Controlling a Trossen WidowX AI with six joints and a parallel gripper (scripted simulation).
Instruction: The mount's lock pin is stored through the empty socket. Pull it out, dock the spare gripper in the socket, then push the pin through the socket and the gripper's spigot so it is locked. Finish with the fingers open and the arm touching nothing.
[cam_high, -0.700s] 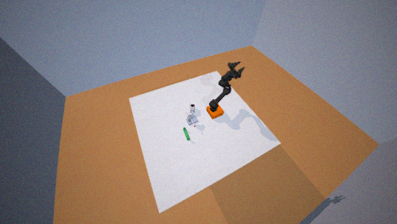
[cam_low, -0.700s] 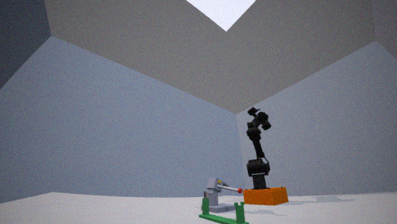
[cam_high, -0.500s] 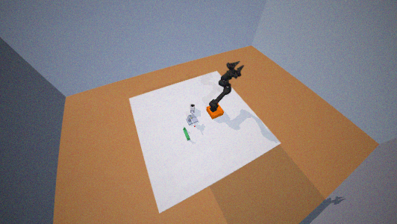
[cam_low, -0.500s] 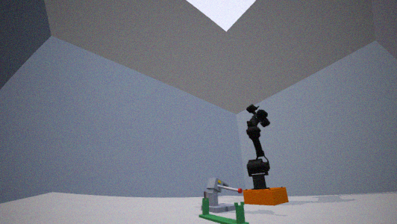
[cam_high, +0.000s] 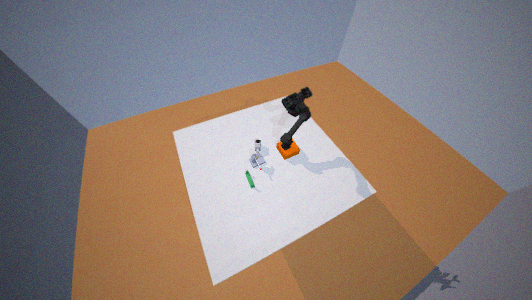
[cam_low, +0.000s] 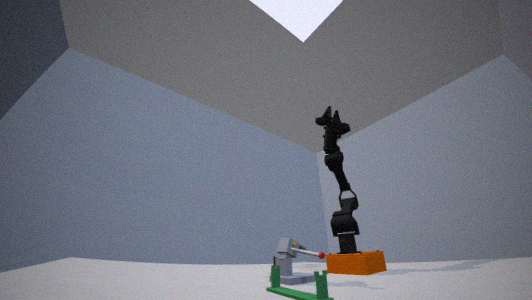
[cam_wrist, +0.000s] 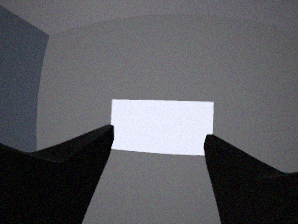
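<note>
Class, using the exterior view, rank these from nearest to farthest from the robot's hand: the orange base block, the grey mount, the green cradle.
The hand points up, open.
1. Orange base block, directly below.
2. Grey mount, lower left.
3. Green cradle, lowest, front left.

An orange-brown floor (cam_high: 125, 210) is enclosed by plain blue-grey walls (cam_low: 150, 175), one of them darker in shadow. A white square mat (cam_high: 260, 220) is laid across the floor. A bright rectangular light panel (cam_wrist: 162, 125) is set in the grey ceiling (cam_low: 200, 65) (long shadows are cast).
</note>
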